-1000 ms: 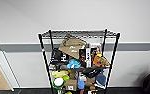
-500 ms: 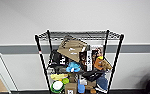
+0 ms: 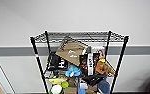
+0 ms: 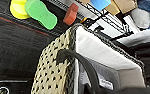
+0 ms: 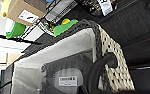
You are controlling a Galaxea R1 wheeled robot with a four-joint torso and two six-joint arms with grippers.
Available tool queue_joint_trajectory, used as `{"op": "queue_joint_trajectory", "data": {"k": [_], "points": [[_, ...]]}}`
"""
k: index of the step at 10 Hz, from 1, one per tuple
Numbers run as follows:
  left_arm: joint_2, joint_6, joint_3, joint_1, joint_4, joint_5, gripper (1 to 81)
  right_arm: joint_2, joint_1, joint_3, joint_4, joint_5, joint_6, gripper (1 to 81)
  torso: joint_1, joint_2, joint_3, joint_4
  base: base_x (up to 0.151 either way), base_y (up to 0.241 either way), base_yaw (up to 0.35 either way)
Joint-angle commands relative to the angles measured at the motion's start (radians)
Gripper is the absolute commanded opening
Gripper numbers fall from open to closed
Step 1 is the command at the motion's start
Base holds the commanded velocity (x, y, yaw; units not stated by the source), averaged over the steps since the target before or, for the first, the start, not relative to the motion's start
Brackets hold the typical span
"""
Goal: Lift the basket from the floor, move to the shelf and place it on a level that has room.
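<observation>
Ahead, shelf (image 3: pixel 78 62) with bare top level (image 3: pixel 78 36), basket (image 4: pixel 91 57) below near lower tiers, tool grip on handles unclear

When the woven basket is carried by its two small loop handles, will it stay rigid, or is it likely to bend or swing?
The basket probably keeps its shape: its woven wall and thick braided rim look firm. It may not be light, since a large dark grey item shows inside the cloth lining. The thin loop handle looks flexible, so some swinging seems possible.
</observation>
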Motion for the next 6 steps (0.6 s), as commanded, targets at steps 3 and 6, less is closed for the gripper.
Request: {"op": "queue_joint_trajectory", "data": {"k": [3,6], "points": [[-0.022,-0.001,0.043,-0.107,0.002,0.013,1.0,-0.011,0.106,0.035,-0.014,-0.023,-0.004,1.0,0.0,0.0,0.0,0.0,0.138,0.0,0.0],[-0.021,-0.001,0.043,-0.107,0.002,0.013,1.0,-0.011,0.104,0.033,-0.014,-0.023,-0.004,1.0,0.0,0.0,0.0,0.0,0.137,0.0,0.0]]}}
